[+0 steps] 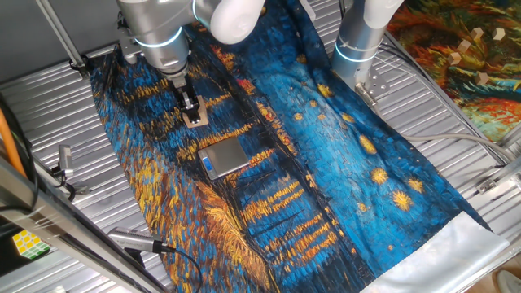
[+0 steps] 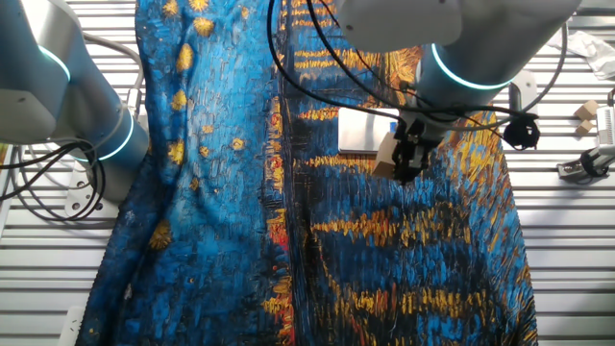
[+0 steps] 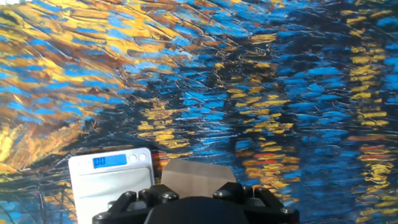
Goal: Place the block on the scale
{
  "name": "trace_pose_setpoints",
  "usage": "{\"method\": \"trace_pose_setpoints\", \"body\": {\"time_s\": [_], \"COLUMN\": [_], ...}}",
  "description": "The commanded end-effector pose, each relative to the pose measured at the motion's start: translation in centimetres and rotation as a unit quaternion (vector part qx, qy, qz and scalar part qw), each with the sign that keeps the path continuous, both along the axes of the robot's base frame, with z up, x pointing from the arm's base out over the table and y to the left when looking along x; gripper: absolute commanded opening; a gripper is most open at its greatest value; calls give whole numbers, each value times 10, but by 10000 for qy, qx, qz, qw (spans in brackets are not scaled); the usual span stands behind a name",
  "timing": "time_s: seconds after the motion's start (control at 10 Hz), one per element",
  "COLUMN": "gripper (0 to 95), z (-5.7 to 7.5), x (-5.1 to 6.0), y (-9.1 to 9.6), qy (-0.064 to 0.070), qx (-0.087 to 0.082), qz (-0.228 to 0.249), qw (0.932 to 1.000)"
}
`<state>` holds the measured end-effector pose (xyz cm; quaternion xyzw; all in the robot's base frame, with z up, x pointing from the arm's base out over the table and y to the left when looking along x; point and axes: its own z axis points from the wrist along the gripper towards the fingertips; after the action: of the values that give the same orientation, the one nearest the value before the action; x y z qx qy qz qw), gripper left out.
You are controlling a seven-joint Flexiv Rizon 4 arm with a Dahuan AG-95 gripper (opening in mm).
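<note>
The tan wooden block (image 1: pixel 194 119) is between the fingers of my gripper (image 1: pixel 190 107), which is shut on it and holds it well above the painted cloth. The silver-grey scale (image 1: pixel 224 156) with its blue display lies flat on the cloth, a short way in front of the block and apart from it. In the other fixed view the block (image 2: pixel 386 159) hangs at the gripper (image 2: pixel 407 161) just beside the scale's (image 2: pixel 363 132) edge. In the hand view the block (image 3: pixel 198 173) fills the space between the fingers, with the scale (image 3: pixel 112 180) to its left.
A blue and orange painted cloth (image 1: pixel 326 163) covers the ribbed metal table. A second arm's base (image 1: pixel 358 45) stands at the back. A multicoloured puzzle cube (image 1: pixel 26 242) sits at the near left edge. Small wooden pieces (image 2: pixel 586 111) lie off the cloth.
</note>
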<state>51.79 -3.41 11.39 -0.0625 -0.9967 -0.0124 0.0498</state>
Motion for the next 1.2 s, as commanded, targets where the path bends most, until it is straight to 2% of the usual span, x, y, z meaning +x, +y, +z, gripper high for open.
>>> {"method": "trace_pose_setpoints", "body": {"time_s": [0.1, 0.4, 0.6, 0.8, 0.9, 1.1, 1.2], "gripper": [0, 0, 0, 0, 0, 0, 0], "z": [0, 0, 0, 0, 0, -3, -6], "x": [1, 1, 1, 1, 1, 4, 11], "y": [0, 0, 0, 0, 0, 10, 22], "qy": [19, -26, -11, -30, -82, -84, -112], "qx": [29, 94, 119, 117, 128, 163, 147], "qz": [194, 832, 1028, 1045, 980, 793, 674], "qw": [9998, 9965, 9946, 9945, 9951, 9967, 9976]}}
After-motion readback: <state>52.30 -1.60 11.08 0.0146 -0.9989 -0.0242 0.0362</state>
